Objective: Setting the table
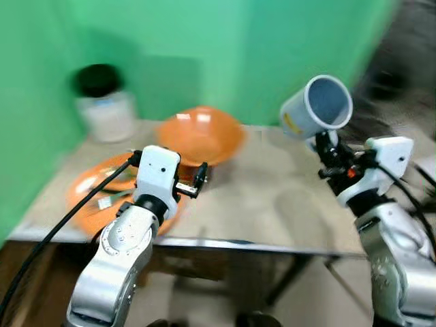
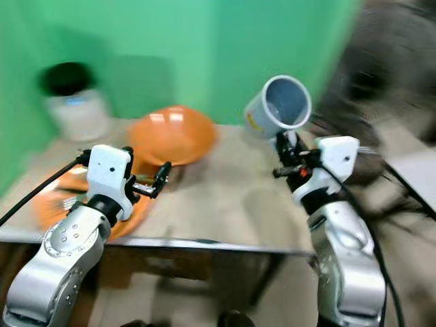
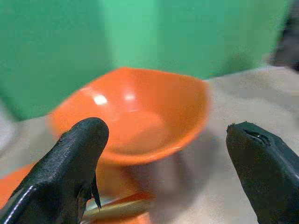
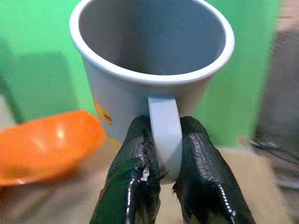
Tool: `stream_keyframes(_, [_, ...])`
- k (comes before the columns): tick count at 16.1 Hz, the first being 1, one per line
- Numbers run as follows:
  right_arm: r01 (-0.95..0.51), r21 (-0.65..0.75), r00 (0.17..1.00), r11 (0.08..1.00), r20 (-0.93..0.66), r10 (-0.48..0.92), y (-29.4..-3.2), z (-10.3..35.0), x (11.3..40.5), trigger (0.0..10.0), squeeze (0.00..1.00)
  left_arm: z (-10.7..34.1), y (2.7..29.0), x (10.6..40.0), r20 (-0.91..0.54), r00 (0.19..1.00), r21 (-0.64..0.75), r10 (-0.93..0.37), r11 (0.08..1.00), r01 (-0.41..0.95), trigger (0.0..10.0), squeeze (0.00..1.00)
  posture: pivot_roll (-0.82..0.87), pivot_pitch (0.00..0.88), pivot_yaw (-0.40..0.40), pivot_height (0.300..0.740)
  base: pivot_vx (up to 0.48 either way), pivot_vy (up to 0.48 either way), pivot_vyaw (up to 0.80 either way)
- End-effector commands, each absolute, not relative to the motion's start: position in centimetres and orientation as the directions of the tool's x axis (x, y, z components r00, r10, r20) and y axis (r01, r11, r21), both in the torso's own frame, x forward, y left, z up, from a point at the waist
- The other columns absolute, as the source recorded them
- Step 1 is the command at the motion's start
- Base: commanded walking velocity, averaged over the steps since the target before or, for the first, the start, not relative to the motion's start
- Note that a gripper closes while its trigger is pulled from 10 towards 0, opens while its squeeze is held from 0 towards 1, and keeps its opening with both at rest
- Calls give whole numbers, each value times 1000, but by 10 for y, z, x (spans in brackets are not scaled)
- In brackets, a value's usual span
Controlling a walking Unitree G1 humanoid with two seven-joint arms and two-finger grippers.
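A green wall (image 1: 204, 48) backed the scene and wrapped round the left side. To the right of it the room was dark and too blurred to read. In front stood the pale beige surface (image 1: 272, 197), its near edge a metal strip with dark legs showing below.

On the left part of the surface lay an orange plate (image 1: 85, 197), partly hidden by the left arm. Something pale and thin lay on it, too smeared to name. Behind the plate and touching or overlapping its far rim sat an orange bowl (image 1: 201, 136), tilted toward the camera. At the far left corner stood a white jar (image 1: 105, 112) with a black lid, well apart from the bowl.

The mug (image 1: 317, 107), grey with a yellow mark on its side, was held in the air above the right part of the surface, tipped so its mouth faced the camera. The right gripper (image 4: 163, 161) had its jaws closed on the mug's handle, 1 finger on each side.

The left gripper (image 3: 173, 154) hovered low over the plate just in front of the bowl, jaws wide apart and holding nothing. All views were motion-blurred.
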State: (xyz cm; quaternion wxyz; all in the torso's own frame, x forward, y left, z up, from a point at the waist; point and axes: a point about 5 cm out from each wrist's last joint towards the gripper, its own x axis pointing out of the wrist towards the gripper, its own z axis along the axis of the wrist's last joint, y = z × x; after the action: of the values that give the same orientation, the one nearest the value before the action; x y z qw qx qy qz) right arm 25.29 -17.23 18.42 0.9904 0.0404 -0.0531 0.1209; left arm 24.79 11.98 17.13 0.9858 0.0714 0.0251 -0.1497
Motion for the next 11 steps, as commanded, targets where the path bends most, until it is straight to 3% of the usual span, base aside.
stream_keyframes(1, [-268, 66, 959, 961, 118, 260, -164, 187, 249, 10000, 0, 169, 122, 246, -90, 956, 143, -281, 946, 292, 10000, 0, -77, 64, -10, 740, 0, 0, -800])
stream_keyframes(11, [-200, 70, 979, 977, 65, 195, -158, 173, 258, 10000, 0, 167, 140, 245, -92, 986, 162, -136, 975, 150, 10000, 0, -27, 37, -54, 740, 0, 0, -800])
